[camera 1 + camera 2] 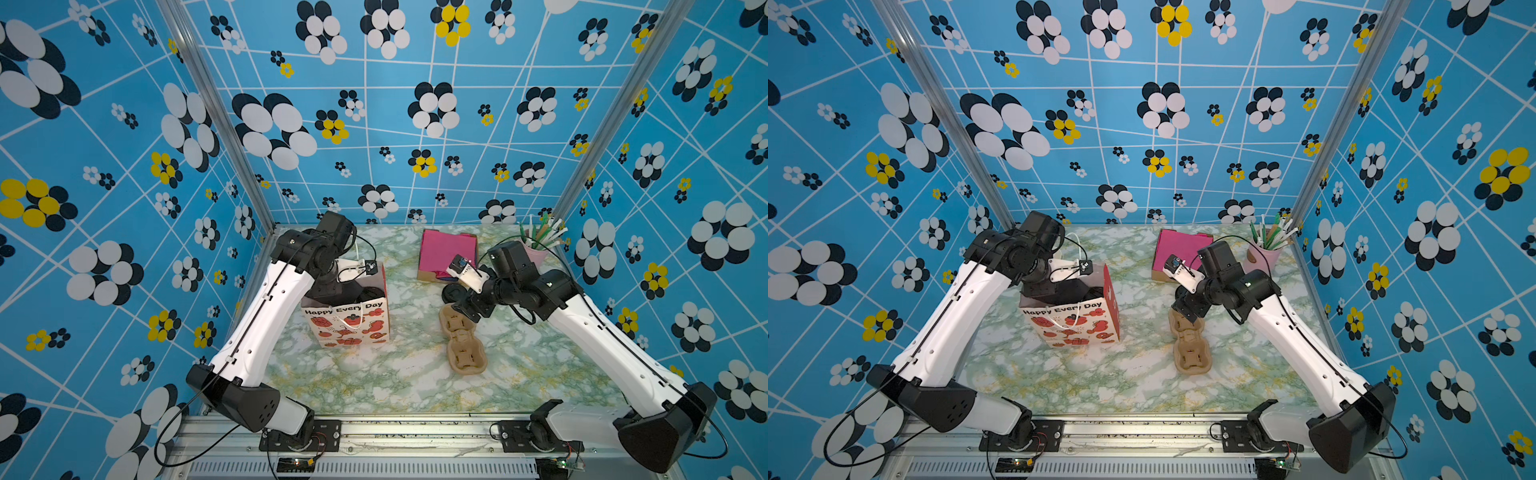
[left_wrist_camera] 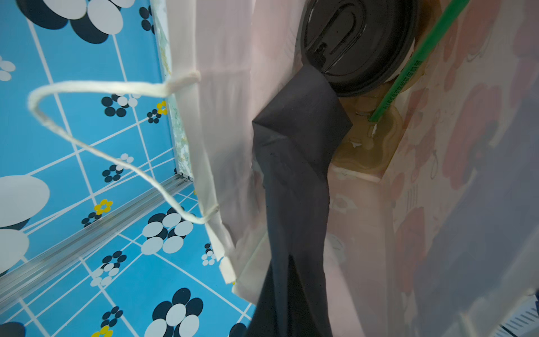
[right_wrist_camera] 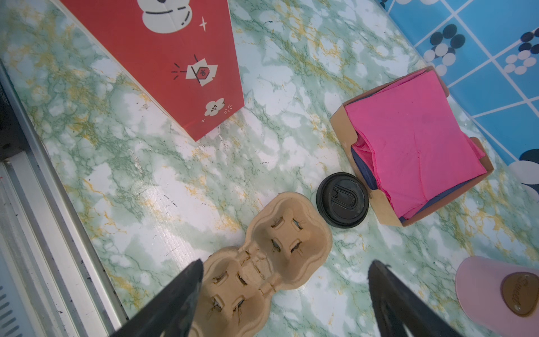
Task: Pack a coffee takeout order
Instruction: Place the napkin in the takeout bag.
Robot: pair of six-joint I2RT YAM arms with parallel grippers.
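The paper bag (image 1: 347, 320) printed "Happy Every Day" stands at the table's left. My left gripper (image 1: 332, 291) reaches down into it, shut on a black napkin (image 2: 294, 163) that hangs crumpled along the bag's inner wall. At the bag's bottom a black lid (image 2: 355, 43) sits on a cup in a brown carrier (image 2: 370, 146); only a white sliver of the cup shows. A green straw (image 2: 408, 67) leans beside it. My right gripper (image 3: 287, 264) hangs open over a second brown carrier (image 3: 262, 262) on the table. Another black lid (image 3: 342, 200) lies just beyond that carrier.
A cardboard box of pink napkins (image 3: 414, 146) stands at the back, touching the loose lid. A pink cup (image 1: 538, 249) full of straws is in the back right corner. The bag's string handle (image 2: 87, 116) loops outside its rim. Patterned walls close three sides.
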